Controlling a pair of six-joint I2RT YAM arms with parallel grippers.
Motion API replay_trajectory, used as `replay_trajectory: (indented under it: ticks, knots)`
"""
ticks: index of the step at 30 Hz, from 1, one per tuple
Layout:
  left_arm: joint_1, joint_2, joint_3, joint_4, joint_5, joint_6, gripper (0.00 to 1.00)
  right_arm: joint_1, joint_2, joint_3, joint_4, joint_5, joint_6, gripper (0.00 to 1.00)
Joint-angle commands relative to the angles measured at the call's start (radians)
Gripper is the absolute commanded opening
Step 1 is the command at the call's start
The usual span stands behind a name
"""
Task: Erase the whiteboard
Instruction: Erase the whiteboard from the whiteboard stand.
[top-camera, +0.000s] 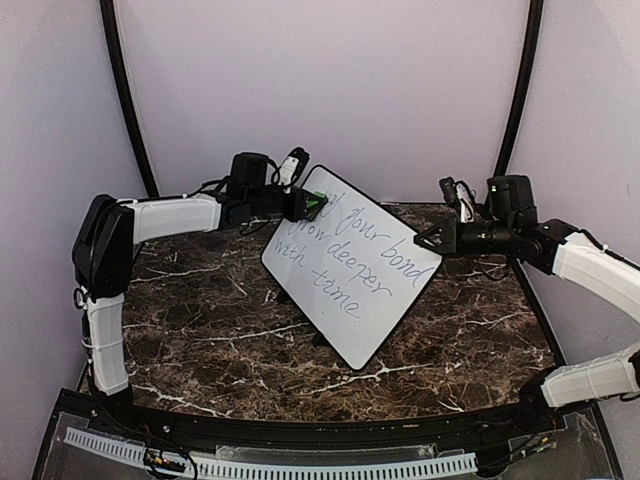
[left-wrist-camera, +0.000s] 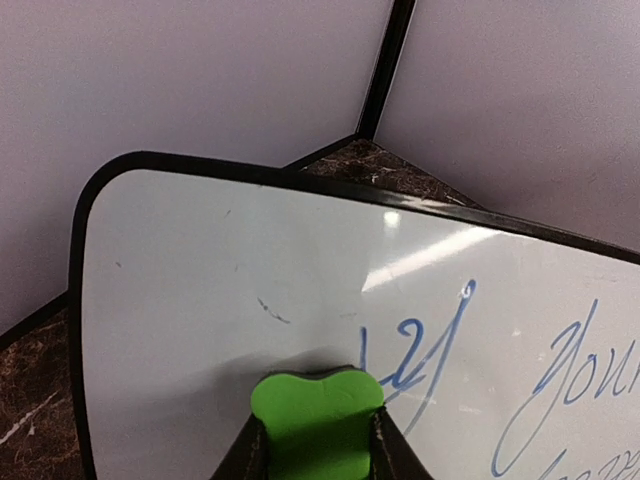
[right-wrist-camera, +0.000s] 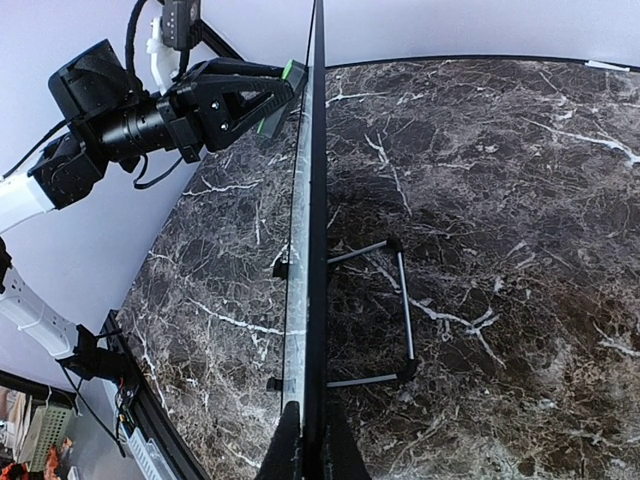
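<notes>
The whiteboard (top-camera: 350, 265) stands tilted on the marble table, with blue handwritten words across it. My left gripper (top-camera: 312, 204) is shut on a green eraser block (left-wrist-camera: 316, 415) and presses it against the board's upper left corner, just left of the first word. In the left wrist view the board (left-wrist-camera: 200, 300) is wiped white left of the eraser, with faint smudges. My right gripper (top-camera: 428, 240) is shut on the board's right edge; in the right wrist view the board (right-wrist-camera: 316, 200) shows edge-on between my fingers (right-wrist-camera: 285, 450). Its wire stand (right-wrist-camera: 400, 310) props it behind.
The dark marble table (top-camera: 200, 320) reaches to a black rail at the near edge. Lilac walls with black corner posts (top-camera: 125, 90) enclose the back and sides. The left arm's cables (top-camera: 245, 175) hang along the arm, left of the board.
</notes>
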Motion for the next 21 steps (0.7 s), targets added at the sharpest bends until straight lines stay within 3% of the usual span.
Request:
replay_trajectory:
  ticks: [1,12,21]
  knots:
    - [-0.025,0.045,0.089,-0.048,0.013,-0.005,0.17,0.061,0.001,0.024,0.045,-0.105,-0.144,0.0]
    - [-0.04,0.067,0.123,-0.123,-0.018,0.022,0.16,0.067,-0.003,0.035,0.023,-0.091,-0.15,0.0]
    - [-0.04,-0.047,-0.141,-0.029,-0.041,-0.028,0.15,0.068,0.001,0.048,0.014,-0.089,-0.154,0.0]
